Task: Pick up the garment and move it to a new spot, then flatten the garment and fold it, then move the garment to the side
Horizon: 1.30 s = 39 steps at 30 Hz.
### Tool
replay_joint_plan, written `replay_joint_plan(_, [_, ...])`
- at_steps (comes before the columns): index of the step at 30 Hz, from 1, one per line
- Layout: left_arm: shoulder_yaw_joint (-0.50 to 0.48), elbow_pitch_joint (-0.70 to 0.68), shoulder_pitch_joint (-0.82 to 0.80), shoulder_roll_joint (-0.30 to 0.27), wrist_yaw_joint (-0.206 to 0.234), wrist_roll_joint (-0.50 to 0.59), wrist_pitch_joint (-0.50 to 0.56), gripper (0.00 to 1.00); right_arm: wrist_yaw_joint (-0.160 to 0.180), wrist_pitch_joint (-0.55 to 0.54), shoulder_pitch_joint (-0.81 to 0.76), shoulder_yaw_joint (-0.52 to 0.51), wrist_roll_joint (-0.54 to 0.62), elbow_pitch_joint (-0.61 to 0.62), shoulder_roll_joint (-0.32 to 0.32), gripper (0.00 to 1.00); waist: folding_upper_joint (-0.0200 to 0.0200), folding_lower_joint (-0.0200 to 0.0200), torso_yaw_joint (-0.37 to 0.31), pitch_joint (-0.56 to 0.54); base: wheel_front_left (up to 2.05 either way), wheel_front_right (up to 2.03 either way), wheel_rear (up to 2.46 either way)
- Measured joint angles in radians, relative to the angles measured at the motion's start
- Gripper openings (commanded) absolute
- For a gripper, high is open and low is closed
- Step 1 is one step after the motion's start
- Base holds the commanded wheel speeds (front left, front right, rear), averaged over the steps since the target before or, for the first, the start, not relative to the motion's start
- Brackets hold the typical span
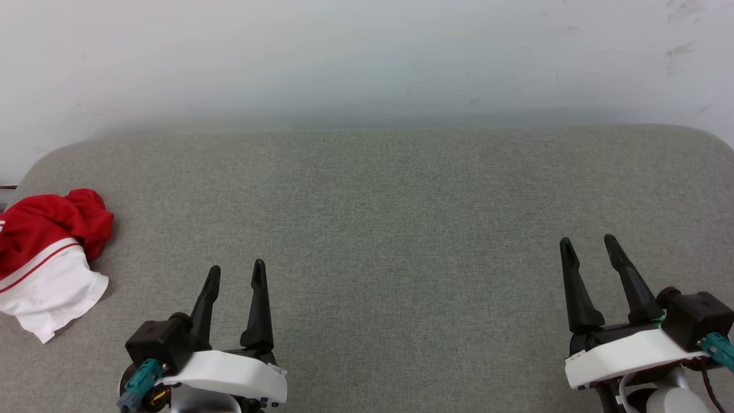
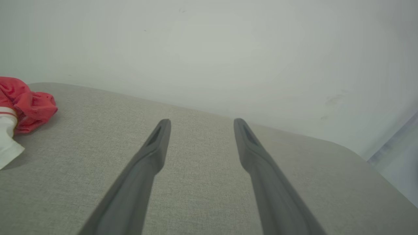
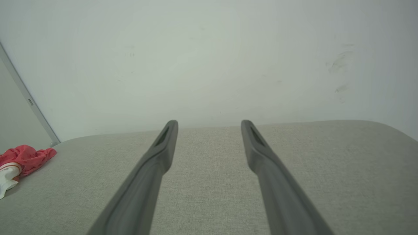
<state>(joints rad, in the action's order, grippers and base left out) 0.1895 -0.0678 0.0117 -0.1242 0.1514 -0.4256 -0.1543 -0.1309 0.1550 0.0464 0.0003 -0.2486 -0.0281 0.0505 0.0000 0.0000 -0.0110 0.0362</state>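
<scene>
Head view: the garment (image 1: 49,258) is bunched at the far left edge of the frame, mid-height, on the grey padded surface (image 1: 373,229), partly cut off by the frame edge. The red body is crumpled on top and a white sleeve with a red stripe spills toward the lower left. No lettering shows in this heap

My left gripper (image 1: 237,265) is at lower left and my right gripper (image 1: 588,239) at lower right. Fingers point up the frame, both pairs spread and holding nothing. The left one is near the garment but apart from it; the right one is well apart from it

Left wrist view: the heap sits at the left edge, off to the side of my fingers, not between them. Right wrist view: same heap, small, at the lower left edge

Step as I read it: the first one, the pick-up, not yet begun. Nothing flattened or folded

Next move calls for:
- left arm goes toward frame-left with jaws wide
- come down on the heap and pinch a thick fold; the red bunch looks a fuller target than the thin sleeve edge
- carry it toward the middle of the surface, where both arms should reach

Risk: catching a single layer so it trails, or nudging the heap off the nearby left edge
</scene>
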Motion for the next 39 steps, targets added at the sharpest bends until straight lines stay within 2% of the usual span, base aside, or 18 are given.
replay_joint_plan(6, [0.043, -0.029, 0.0, -0.022, 0.024, 0.055, -0.017, 1.0, 0.0, 0.014, -0.001, 0.006, 0.063, -0.003, 0.0, 1.0, 0.0, 0.0, 0.0, 0.003, 0.0, 0.0, 0.0])
replay_joint_plan(13, [0.083, -0.017, 0.0, -0.038, 0.087, 0.122, -0.032, 1.0, 0.0, 0.031, 0.0, 0.016, 0.144, 0.012, 0.0, 1.0, 0.0, 0.0001, -0.002, 0.006, 0.0, 0.0, 0.0])
replay_joint_plan(18, [0.117, -0.012, 0.0, -0.053, 0.114, 0.168, -0.043, 1.0, 0.0, 0.042, 0.0, 0.024, 0.195, 0.02, 0.0, 1.0, 0.0, 0.0, -0.003, 0.007, 0.0, 0.0, 0.0])
replay_joint_plan(21, [0.12, -0.016, 0.0, -0.046, 0.113, 0.163, -0.051, 1.0, 0.0, 0.05, 0.0, 0.025, 0.197, 0.022, 0.0, 1.0, 0.0, 0.0, -0.004, 0.009, 0.0, 0.0, 0.0])
replay_joint_plan(25, [0.072, -0.018, 0.009, -0.012, 0.06, 0.133, -0.06, 1.0, 0.0, 0.057, -0.004, 0.021, 0.181, 0.021, 0.0, 1.0, 0.0, 0.0, -0.005, 0.011, 0.0, 0.0, 0.0])
replay_joint_plan(31, [-0.023, 0.024, 0.042, 0.044, -0.077, 0.133, -0.071, 1.0, 0.0, 0.07, -0.013, 0.007, 0.142, -0.016, 0.0, 1.0, 0.0, 0.0, -0.005, 0.01, 0.0, 0.0, 0.0])
replay_joint_plan(34, [-0.053, 0.049, 0.048, 0.06, -0.132, 0.16, -0.077, 1.0, 0.0, 0.075, -0.014, 0.01, 0.144, -0.025, 0.0, 1.0, 0.0, 0.0, -0.006, 0.01, 0.0, 0.0, 0.0])
replay_joint_plan(39, [-0.079, 0.066, 0.051, 0.071, -0.18, 0.23, -0.087, 1.0, 0.0, 0.086, -0.015, 0.01, 0.175, -0.042, 0.0, 1.0, 0.0, 0.0, -0.01, 0.013, 0.0, 0.0, 0.0])
